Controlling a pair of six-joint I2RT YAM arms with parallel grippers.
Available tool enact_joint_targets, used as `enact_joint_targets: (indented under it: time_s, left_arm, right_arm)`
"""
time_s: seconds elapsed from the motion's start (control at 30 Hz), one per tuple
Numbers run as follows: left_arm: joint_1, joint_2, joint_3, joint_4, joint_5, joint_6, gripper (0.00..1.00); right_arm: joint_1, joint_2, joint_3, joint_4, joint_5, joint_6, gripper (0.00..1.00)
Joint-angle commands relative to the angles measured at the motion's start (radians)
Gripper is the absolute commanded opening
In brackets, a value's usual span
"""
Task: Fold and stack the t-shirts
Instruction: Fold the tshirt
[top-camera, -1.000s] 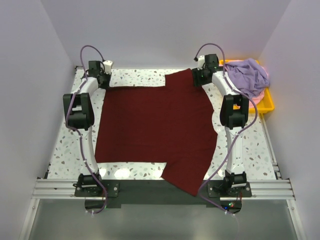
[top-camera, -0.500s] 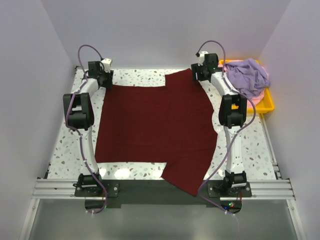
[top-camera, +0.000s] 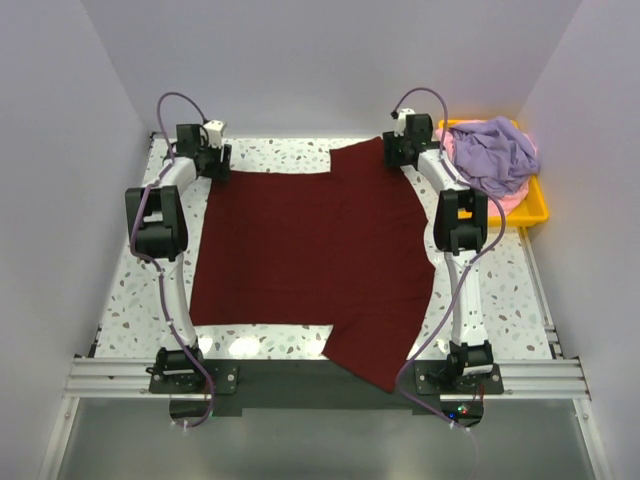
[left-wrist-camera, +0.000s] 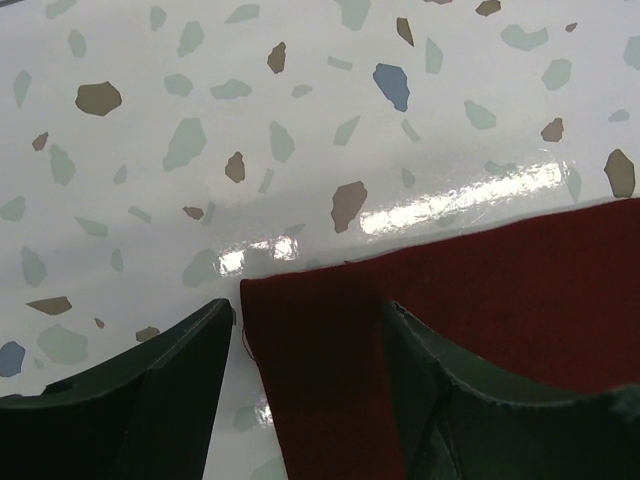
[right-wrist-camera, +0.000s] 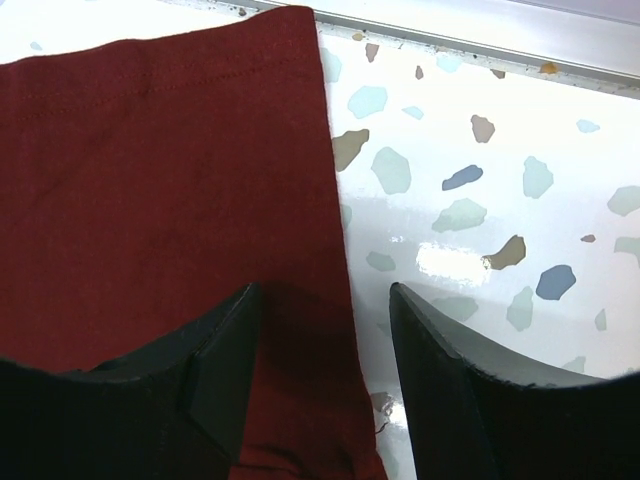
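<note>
Three t-shirts are visible from the top camera. The maroon t-shirt (top-camera: 310, 255) is spread flat and covers most of the speckled table (top-camera: 125, 300), with one sleeve reaching to the far edge and the other hanging over the near edge between the two arm bases. The lavender t-shirt (top-camera: 497, 150) lies crumpled in the yellow tray (top-camera: 533, 212) at the far right corner, and a little of the pink t-shirt (top-camera: 512, 200) shows under it. Both arms are stretched to the far side. The left gripper (top-camera: 212, 160) is at the far left corner of the maroon cloth, and the right gripper (top-camera: 395, 150) is at the far sleeve; from this height the gap of each claw is too small to judge. In the left wrist camera, the left gripper (left-wrist-camera: 307, 310) has its jaws spread apart, and the corner of the maroon t-shirt (left-wrist-camera: 480, 290) lies between them on the glossy table (left-wrist-camera: 300, 100). One jaw is over bare table and the other over cloth, and nothing is pinched. In the right wrist camera, the right gripper (right-wrist-camera: 325, 292) is also wide. The side edge of the maroon t-shirt (right-wrist-camera: 160, 170) runs between its jaws, with the left jaw over the cloth and the right jaw over the table (right-wrist-camera: 470, 200). I cannot tell if the jaws touch the cloth.
</note>
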Motion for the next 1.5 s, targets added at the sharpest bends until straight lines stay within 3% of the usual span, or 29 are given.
enact_joint_targets:
  time_s: [0.0,0.13,0.33,0.47,0.5,0.73,1.2,1.47]
  left_arm:
    - [0.012,-0.052,0.027,-0.017,0.011,0.01,0.67]
    - [0.014,-0.004,0.096,-0.077,-0.006,0.019,0.7]
    - [0.02,0.003,0.115,-0.08,-0.003,0.02,0.72]
    - [0.026,0.0,0.13,-0.089,0.018,0.034,0.72]
    - [0.026,0.002,0.141,-0.103,0.021,0.045,0.73]
    - [0.031,0.023,0.179,-0.169,0.067,0.109,0.74]
    - [0.031,0.164,0.299,-0.229,0.057,0.102,0.68]
    - [0.031,0.171,0.29,-0.197,0.145,0.097,0.45]
  right_arm:
    - [-0.001,-0.004,0.017,0.031,-0.014,0.011,0.56]
    - [-0.002,0.006,0.034,0.017,-0.067,0.017,0.49]
    - [-0.002,0.026,0.057,0.002,-0.117,0.011,0.27]
    - [-0.002,0.032,0.08,-0.011,-0.1,-0.003,0.02]
    - [-0.002,0.028,0.077,-0.01,-0.09,-0.006,0.0]
    - [-0.001,-0.053,0.023,0.054,-0.062,-0.023,0.0]
    - [-0.002,-0.054,0.023,0.054,-0.07,-0.032,0.0]
    - [-0.002,-0.057,0.04,0.04,-0.071,-0.043,0.0]
